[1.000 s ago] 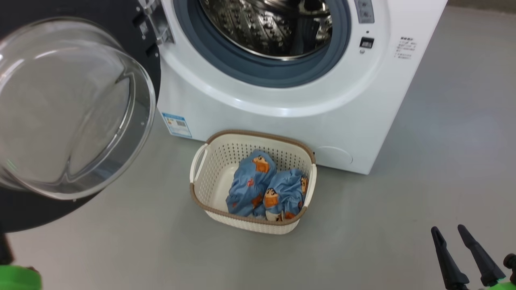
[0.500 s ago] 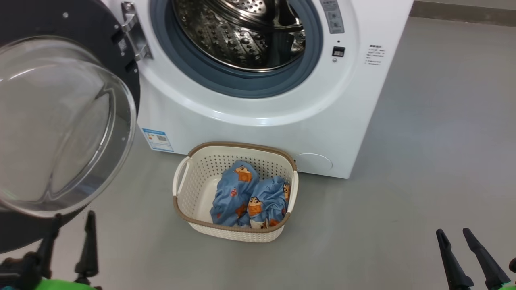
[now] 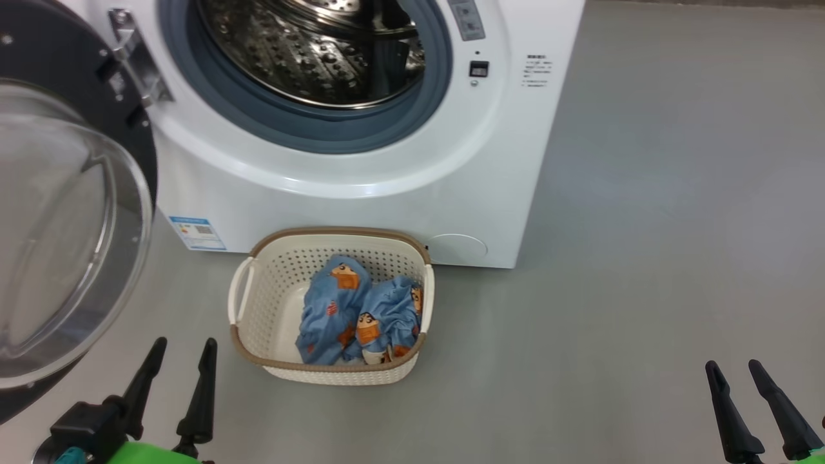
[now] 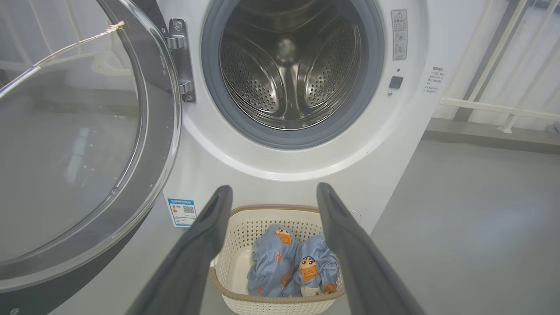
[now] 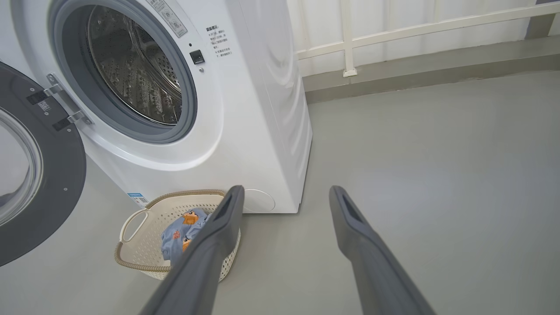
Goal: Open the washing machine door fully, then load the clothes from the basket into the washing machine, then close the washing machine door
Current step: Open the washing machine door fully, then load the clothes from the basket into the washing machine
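The washing machine stands with its steel drum exposed. The washing machine door, with a black rim and a clear domed glass, hangs swung out to the left. On the floor against the machine's front sits the basket, holding the clothes, two light blue cartoon-print bundles. My left gripper is open and empty, low and just left of the basket. In the left wrist view the left gripper frames the basket and the clothes. My right gripper is open and empty over bare floor at the far right.
Grey floor stretches to the right of the machine. A white railing and a wall base run behind it. The open door juts out over the floor to the left of the basket. A blue label sticker is on the machine's lower left.
The whole head picture has slid left, so the camera moved. My left gripper has come into view at the lower left with its fingers apart. Basket and clothes lie as before.
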Tool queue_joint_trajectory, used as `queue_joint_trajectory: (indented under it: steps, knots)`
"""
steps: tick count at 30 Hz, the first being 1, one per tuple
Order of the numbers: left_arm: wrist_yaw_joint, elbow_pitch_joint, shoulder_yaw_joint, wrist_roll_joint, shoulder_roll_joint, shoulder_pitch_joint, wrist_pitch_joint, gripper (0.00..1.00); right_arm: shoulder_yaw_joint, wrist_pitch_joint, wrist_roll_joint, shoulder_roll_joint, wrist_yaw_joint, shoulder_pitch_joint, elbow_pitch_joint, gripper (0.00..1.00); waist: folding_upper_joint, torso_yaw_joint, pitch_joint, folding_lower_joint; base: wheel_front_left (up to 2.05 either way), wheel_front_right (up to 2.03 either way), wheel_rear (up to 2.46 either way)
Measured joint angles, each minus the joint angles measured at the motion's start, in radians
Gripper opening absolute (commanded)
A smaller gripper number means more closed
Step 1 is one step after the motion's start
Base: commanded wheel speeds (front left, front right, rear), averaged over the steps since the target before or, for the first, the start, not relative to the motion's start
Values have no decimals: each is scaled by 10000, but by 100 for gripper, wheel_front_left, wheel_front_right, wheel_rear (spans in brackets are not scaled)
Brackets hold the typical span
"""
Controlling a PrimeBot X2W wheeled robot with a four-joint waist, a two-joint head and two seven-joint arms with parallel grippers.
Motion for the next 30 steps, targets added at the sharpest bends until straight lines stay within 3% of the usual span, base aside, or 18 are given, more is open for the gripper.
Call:
queue_joint_trajectory:
  steps: [17,30]
  knots:
    - [0,-117,-426,-84,-155,-18,0,100,-56,0,0,36,0,-230,8,100,0,-1061,188,0,0,0,0]
    - [0,-115,-571,-84,-159,-18,0,100,-230,0,0,88,0,-230,12,100,0,-1161,168,0,0,0,0]
